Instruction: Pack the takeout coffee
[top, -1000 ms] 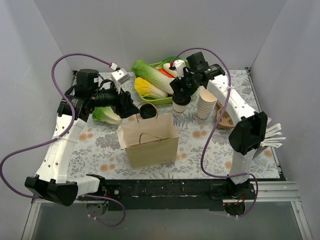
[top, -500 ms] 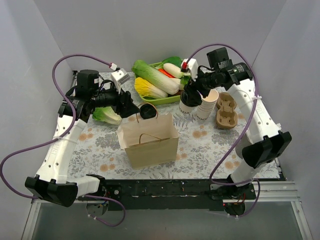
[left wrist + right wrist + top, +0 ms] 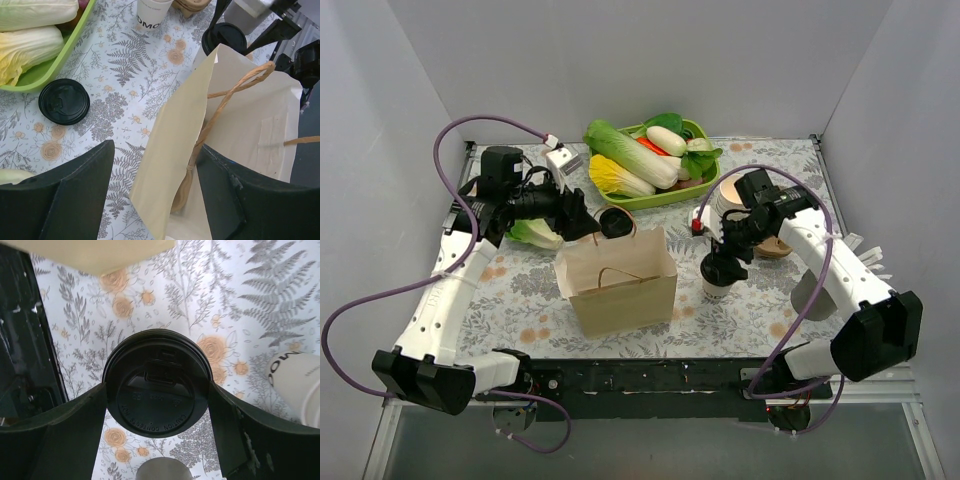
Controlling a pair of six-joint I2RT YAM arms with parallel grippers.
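My right claw point(image 3: 723, 265) is clamping the coffee cup point(image 3: 156, 390) at the lid, one finger touching each side of the rim. The cup is a small cream-white paper one. Its lid is round black plastic with a raised ring, a sip slot and embossed lettering too small to read. It is sitting just right of the paper bag point(image 3: 620, 290), outside it. I am not seeing whether it is resting on the tablecloth point(image 3: 720, 330) or hanging just above it. My left claw point(image 3: 155, 155) is standing wide, fingers well apart, straddling the bag's far wall with a twisted paper handle between them. The bag is plain tan paper, creased, upright, with its mouth gaping open. Behind it a green plastic tray point(image 3: 655, 200) is holding cabbages point(image 3: 625, 150) and other vegetables piled together. A loose lid point(image 3: 64, 101), black and round, is lying flat on the cloth beside the tray's rim. A stack of paper cups point(image 3: 726, 193) is standing behind my right arm, partly hidden. The cloth is showing a grey fern and orange flower print.
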